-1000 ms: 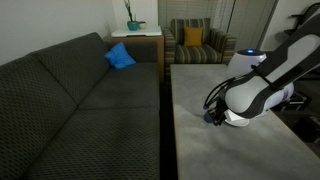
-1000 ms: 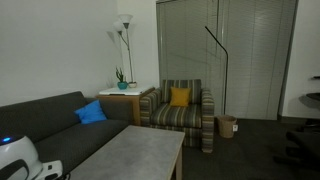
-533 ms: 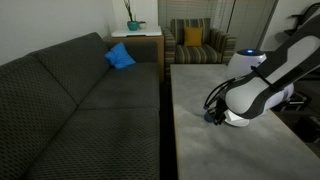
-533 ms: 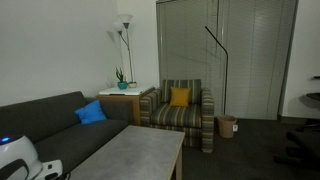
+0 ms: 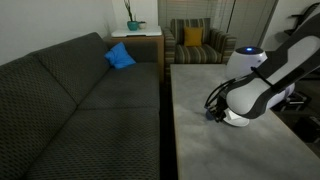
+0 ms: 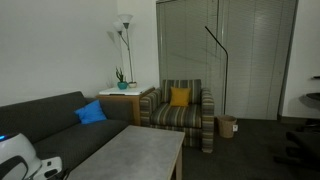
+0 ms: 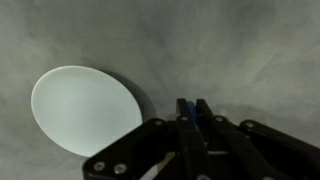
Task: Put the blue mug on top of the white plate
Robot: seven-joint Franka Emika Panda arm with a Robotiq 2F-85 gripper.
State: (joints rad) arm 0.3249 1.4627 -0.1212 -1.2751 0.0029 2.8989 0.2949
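Note:
In the wrist view my gripper (image 7: 192,103) is shut, with a thin strip of the blue mug (image 7: 192,113) pinched between the two fingers; the rest of the mug is hidden by the gripper body. The white plate (image 7: 85,108) lies flat on the grey table (image 7: 240,50), to the left of the fingers and apart from them. In an exterior view my gripper (image 5: 212,113) hangs low over the middle of the table's width; mug and plate are not clear there.
A dark sofa (image 5: 70,110) runs along the table's left edge, with a bright-blue cushion (image 5: 120,56) at its far end. A striped armchair (image 5: 197,42) with a yellow pillow stands beyond the table. The grey table top (image 6: 130,150) stretches away from the arm.
Almost nothing differs; the arm has shifted very slightly, and the gripper stays shut.

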